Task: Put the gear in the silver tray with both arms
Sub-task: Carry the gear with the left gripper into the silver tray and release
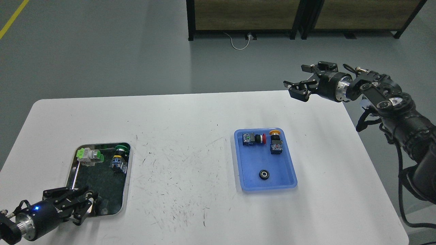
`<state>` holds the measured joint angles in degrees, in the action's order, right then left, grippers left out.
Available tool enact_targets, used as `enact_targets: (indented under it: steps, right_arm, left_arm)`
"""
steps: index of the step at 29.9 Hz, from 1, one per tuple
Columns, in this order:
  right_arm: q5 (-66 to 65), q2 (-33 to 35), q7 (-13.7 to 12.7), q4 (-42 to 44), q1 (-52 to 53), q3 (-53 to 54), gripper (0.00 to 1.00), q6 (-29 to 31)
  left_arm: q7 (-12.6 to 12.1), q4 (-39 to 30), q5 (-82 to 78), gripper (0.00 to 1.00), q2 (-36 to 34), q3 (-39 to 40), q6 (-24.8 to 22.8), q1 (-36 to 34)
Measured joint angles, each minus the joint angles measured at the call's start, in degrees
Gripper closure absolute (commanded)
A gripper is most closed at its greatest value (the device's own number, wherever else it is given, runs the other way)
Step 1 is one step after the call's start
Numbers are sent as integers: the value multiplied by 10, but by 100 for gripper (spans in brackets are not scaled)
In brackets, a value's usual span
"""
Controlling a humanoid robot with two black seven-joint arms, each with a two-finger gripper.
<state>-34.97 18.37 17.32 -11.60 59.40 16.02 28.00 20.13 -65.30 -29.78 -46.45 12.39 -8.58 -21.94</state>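
The gear [264, 174] is a small black ring with a pale centre, lying in the near part of the blue tray [287, 177]. The silver tray [126, 190] sits at the table's left and holds a pale green switch [89, 156] and a green-capped button [120, 157]. My left gripper [75, 203] is open and empty, low over the silver tray's near left corner. My right gripper [300, 81] is open and empty, held above the table's far right edge, well away from the gear.
The blue tray also holds a red-capped button [253, 139] and a yellow-capped button [276, 143] at its far end. The white table [190, 163] has scuff marks in the middle. Dark cabinets [245, 17] stand on the floor beyond.
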Motion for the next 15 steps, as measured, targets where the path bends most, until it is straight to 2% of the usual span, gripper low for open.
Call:
enact_targets:
  steps: [3,11,15]
  right_arm:
    - [-1,-1,0,0,0,-1,14,0]
    - [-1,-14,0,-18,0,-3,14,0]
    - [-1,-14,0,-51,-5,-6,13,0]
  left_arm:
    - [1,0,1,25,1,0,1,1]
    - [7,0,27,6,2,8,2,-4]
    - [0,0,61,3,-14,35,2,-14]
